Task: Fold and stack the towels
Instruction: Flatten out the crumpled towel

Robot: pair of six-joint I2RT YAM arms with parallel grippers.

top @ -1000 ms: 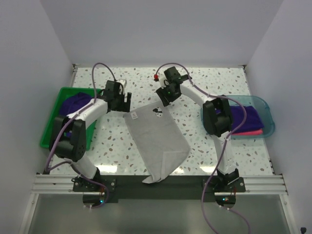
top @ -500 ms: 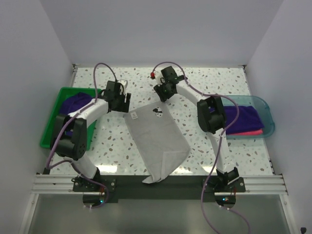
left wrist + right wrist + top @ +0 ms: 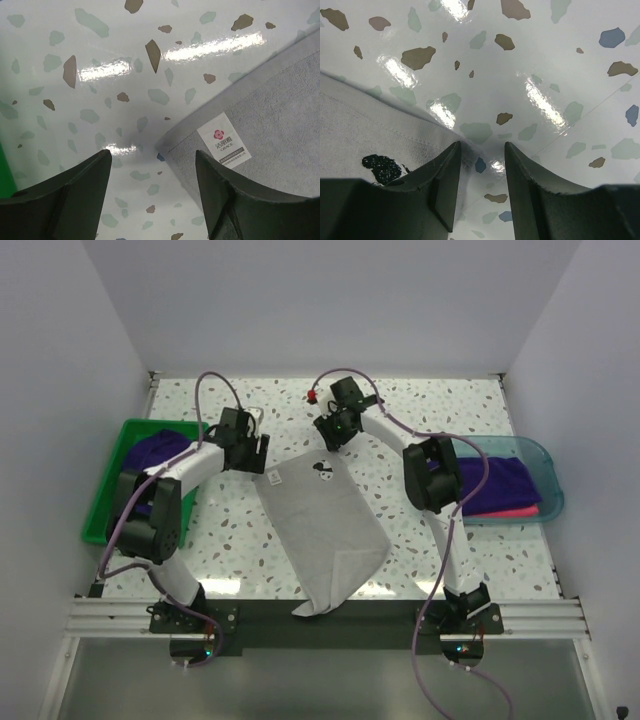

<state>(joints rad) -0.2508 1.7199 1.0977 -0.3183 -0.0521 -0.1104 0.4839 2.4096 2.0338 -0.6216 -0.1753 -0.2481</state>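
Note:
A pale grey towel [image 3: 320, 525] lies flat and slanted across the table's middle, its near end hanging over the front edge. My left gripper [image 3: 254, 454] is open at the towel's far left corner. In the left wrist view that corner [image 3: 170, 147] lies between the fingers of the left gripper [image 3: 152, 155], next to a white label [image 3: 224, 142]. My right gripper [image 3: 330, 436] is open at the far right corner, by a black mark [image 3: 325, 468]. The right wrist view shows the towel's edge [image 3: 395, 135] reaching the left finger of the right gripper [image 3: 481, 147].
A green bin [image 3: 105, 495] at the left holds a dark purple towel [image 3: 155, 450]. A translucent teal tray [image 3: 550, 475] at the right holds a purple towel [image 3: 505, 475] lying on a pink one [image 3: 515, 510]. White walls close in the table.
Both grippers have narrowed their jaws. The right gripper shifted slightly left toward the towel's far right corner; the left gripper settled at the far left corner. The towel has not moved.

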